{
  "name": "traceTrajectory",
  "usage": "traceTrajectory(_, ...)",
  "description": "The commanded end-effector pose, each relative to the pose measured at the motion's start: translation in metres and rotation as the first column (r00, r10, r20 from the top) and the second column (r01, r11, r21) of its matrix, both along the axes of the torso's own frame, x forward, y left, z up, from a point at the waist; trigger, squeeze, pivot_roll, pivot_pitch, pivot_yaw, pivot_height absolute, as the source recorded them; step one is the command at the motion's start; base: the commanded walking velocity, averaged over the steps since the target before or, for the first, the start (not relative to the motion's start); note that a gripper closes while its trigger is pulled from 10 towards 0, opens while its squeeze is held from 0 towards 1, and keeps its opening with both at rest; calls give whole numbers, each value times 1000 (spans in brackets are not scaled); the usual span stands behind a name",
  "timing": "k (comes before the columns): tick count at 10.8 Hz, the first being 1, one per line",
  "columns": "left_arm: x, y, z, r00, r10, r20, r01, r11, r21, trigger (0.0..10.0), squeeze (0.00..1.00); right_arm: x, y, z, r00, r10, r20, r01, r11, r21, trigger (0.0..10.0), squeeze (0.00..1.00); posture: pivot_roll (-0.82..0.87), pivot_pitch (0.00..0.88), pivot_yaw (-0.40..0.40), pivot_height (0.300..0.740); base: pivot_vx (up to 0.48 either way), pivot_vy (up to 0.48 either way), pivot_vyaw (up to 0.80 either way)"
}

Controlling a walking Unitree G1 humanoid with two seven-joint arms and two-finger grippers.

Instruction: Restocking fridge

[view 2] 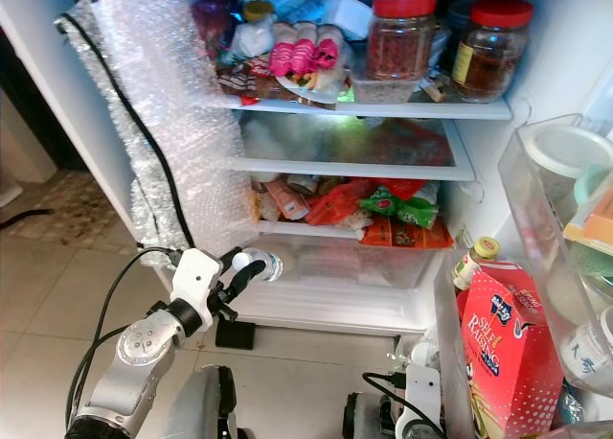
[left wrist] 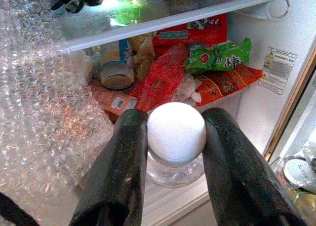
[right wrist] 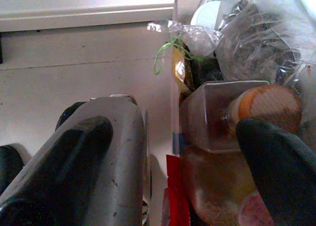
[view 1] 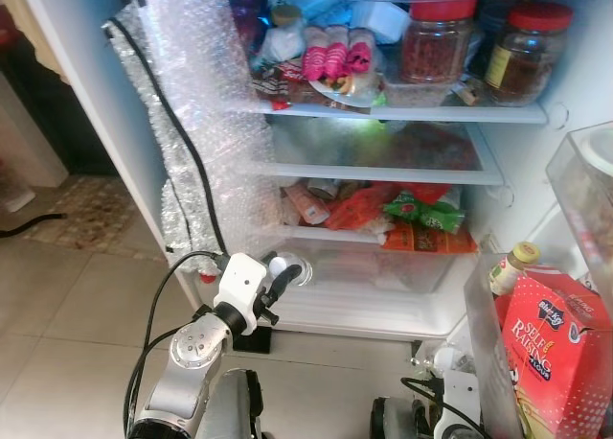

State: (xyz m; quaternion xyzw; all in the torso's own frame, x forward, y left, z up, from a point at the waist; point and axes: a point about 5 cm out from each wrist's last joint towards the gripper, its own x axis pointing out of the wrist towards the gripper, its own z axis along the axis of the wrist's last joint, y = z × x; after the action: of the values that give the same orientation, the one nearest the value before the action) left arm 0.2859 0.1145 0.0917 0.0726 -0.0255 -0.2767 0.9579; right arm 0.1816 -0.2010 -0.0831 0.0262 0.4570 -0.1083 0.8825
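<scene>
Black fingers of the left gripper (left wrist: 174, 152) are clamped on a clear jar with a white lid (left wrist: 176, 132), one finger pressed to each side of the lid. The jar is held just in front of the fridge's clear bottom drawer (view 1: 383, 281), below the shelf of red and green packets (view 1: 421, 214). The right gripper (right wrist: 173, 162) stands with its fingers spread apart, beside the door bin (view 2: 450, 343).

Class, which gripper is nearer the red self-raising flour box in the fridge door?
Right. The right gripper is beside the door shelf holding the flour box; the left gripper is across at the crisper drawer.
</scene>
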Motion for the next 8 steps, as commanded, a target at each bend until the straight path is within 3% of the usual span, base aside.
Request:
traceTrajectory(1, 2, 1, 4, 1000, 6, 22, -6, 1000, 11, 10000, 0, -22, 9, -12, 995, -6, -98, 10, 999, 38, 10000, 0, -13, 93, 44, 586, 0, 0, 0)
traceTrajectory(3, 4, -1, 8, 999, 5, 35, -5, 1000, 11, 10000, 0, -22, 8, -12, 995, -3, -102, 7, 999, 38, 10000, 0, -13, 94, 41, 586, 0, 0, 0)
traceTrajectory(8, 4, -2, 8, 999, 3, 41, -3, 1000, 19, 10000, 0, -22, 8, -12, 995, 4, -102, 0, 999, 38, 10000, 0, -15, 88, 42, 586, 257, 0, 0)
